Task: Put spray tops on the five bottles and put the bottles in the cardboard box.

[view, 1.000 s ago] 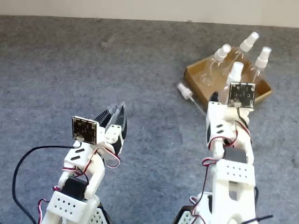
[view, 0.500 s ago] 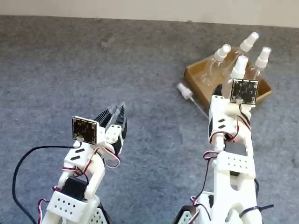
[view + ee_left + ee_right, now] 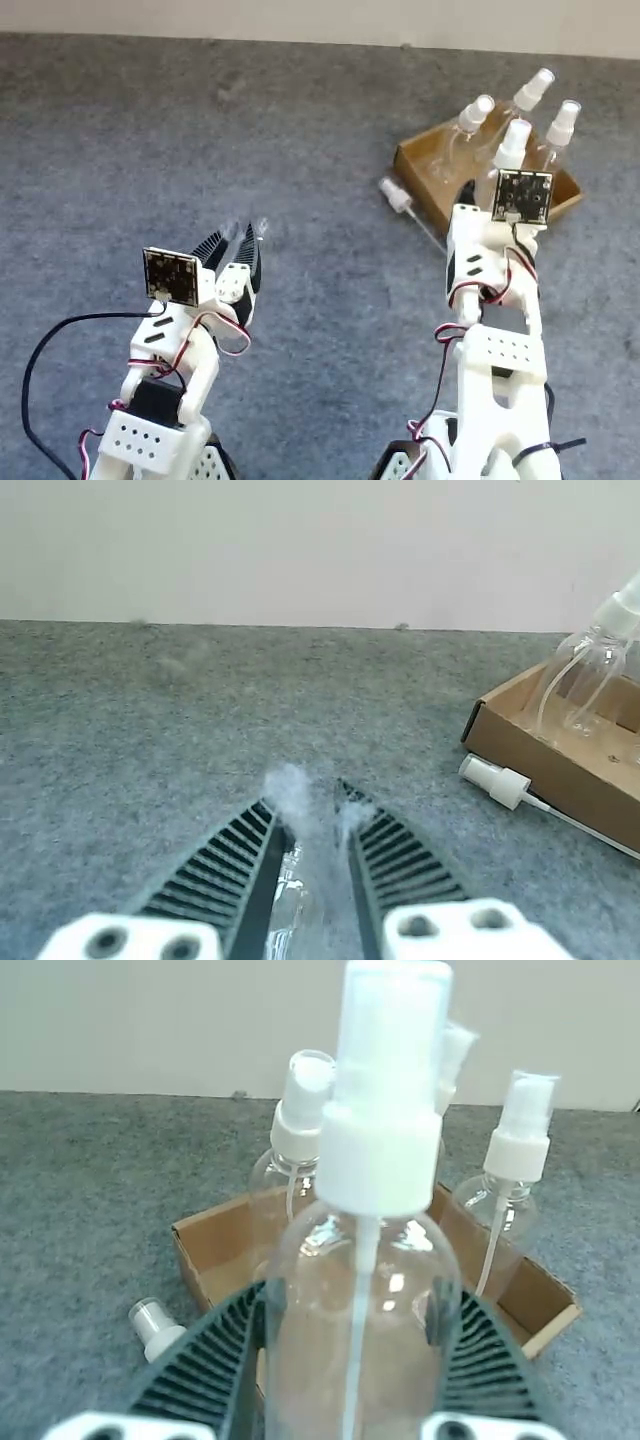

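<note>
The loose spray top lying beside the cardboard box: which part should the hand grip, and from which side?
Grip the spray top by its white head, coming down from above, since it lies on its side. Its thin tube, trailing along the box, would likely bend or slip.

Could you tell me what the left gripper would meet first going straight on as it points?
Probably nothing: ahead of the left gripper lies grey carpet as far as the wall. The cardboard box and loose spray top sit off to its right.
</note>
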Robot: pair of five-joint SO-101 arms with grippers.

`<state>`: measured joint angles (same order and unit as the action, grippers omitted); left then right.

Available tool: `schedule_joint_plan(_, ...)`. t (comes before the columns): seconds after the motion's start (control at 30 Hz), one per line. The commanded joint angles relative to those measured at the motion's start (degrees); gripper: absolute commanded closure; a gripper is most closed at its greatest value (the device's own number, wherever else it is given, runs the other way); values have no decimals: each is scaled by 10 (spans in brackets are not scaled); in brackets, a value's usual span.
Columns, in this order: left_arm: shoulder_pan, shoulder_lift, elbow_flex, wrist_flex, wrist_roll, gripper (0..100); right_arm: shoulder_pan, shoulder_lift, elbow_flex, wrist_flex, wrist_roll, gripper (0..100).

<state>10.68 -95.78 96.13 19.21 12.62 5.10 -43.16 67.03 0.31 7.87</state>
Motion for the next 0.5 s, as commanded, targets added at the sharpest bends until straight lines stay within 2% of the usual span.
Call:
schedule_joint_plan(0.0,-7,-2,14,-1,-5,966,7,-2,-3,-16,6,839)
schedule_joint_plan(0.33,-7,-2,14,-1,-5,966,6,-1,-5,-22,3,841)
schedule_joint_plan(0.47,-7,-2,14,0,-5,966,7,-1,-2,-120,3,842)
